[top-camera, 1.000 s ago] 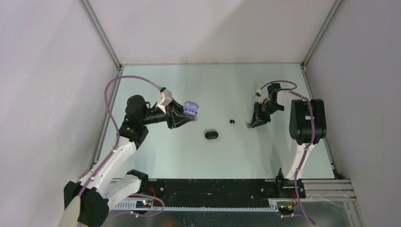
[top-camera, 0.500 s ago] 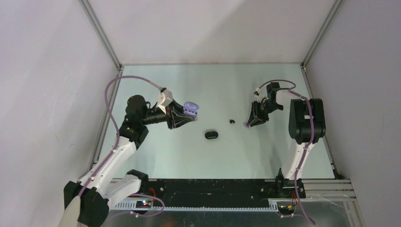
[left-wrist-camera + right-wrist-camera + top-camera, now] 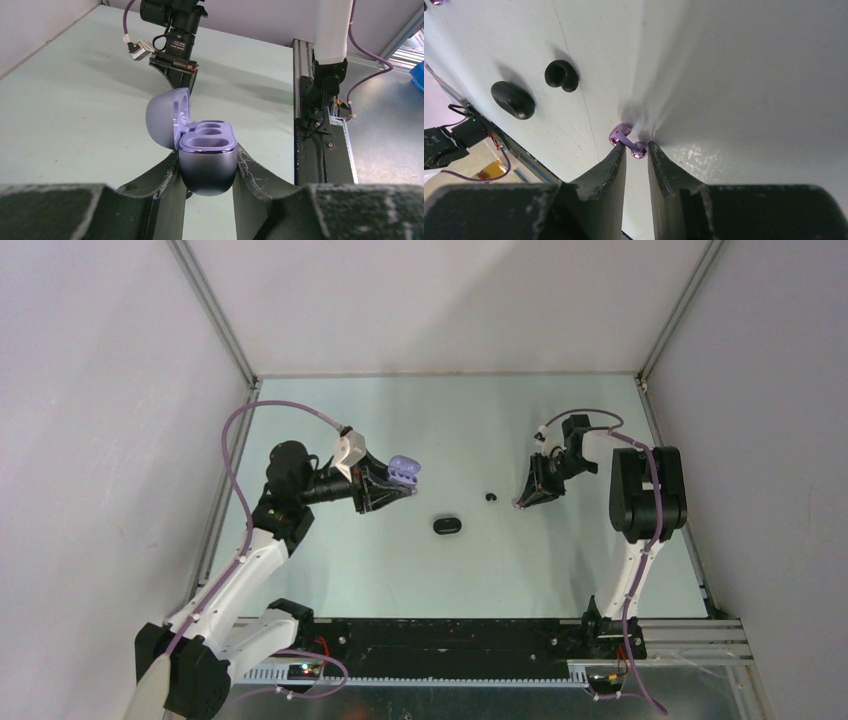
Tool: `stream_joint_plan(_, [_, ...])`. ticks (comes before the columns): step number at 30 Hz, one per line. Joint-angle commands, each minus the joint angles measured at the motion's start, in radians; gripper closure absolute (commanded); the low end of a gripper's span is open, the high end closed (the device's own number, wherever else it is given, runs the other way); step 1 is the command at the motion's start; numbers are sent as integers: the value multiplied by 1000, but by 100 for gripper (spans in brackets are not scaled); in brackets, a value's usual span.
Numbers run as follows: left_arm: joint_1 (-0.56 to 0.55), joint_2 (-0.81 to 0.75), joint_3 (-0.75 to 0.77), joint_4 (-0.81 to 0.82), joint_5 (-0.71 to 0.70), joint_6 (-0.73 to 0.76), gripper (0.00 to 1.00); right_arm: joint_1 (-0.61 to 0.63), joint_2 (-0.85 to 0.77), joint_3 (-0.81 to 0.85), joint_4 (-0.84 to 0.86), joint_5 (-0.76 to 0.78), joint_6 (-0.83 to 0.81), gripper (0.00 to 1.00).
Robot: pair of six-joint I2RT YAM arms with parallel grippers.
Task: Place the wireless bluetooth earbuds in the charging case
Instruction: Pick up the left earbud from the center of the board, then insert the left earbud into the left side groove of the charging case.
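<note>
Lilac earbud (image 3: 626,139) lies on the table (image 3: 734,75) just at the right gripper's (image 3: 636,148) narrowed tips — pinched or not, I cannot tell. Secure it squarely before lifting toward the open charging case (image 3: 207,170), clenched aloft in the left gripper (image 3: 206,152) — cradles up.

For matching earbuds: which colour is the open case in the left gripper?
Charging case: pale lilac, clearest in left wrist view.

A pale green table (image 3: 440,570) stands between plain white walls (image 3: 100,390). Metal rails (image 3: 215,315) run up the corners.
</note>
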Motion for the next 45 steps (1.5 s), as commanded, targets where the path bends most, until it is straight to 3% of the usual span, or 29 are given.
stream_joint_plan(1, [3,-7,0,5,-3,29,100,26,5,36,21,-43,-32,75])
stream_joint_plan(14, [2,-17,-2,2,-1,33,100,76,-25,34,7,-108,-106,94])
stream_joint_plan(20, [2,-7,-2,3,1,31,100,107,-88,19,31,-86,-130,96])
stream_joint_plan(24, [-1,7,-2,-1,2,31,100,131,-198,18,32,-66,-164,97])
stream_joint_plan(29, [-24,46,8,-33,7,49,100,181,-469,18,42,-68,-238,96])
stream_joint_plan(36, [-60,80,46,-140,56,149,100,347,-816,21,127,-38,-315,96])
stream_joint_plan(42, [-75,78,40,-179,148,219,100,500,-886,52,147,-31,-329,96])
stream_joint_plan(45, [-85,83,51,-284,214,300,100,608,-875,62,147,-19,-343,96])
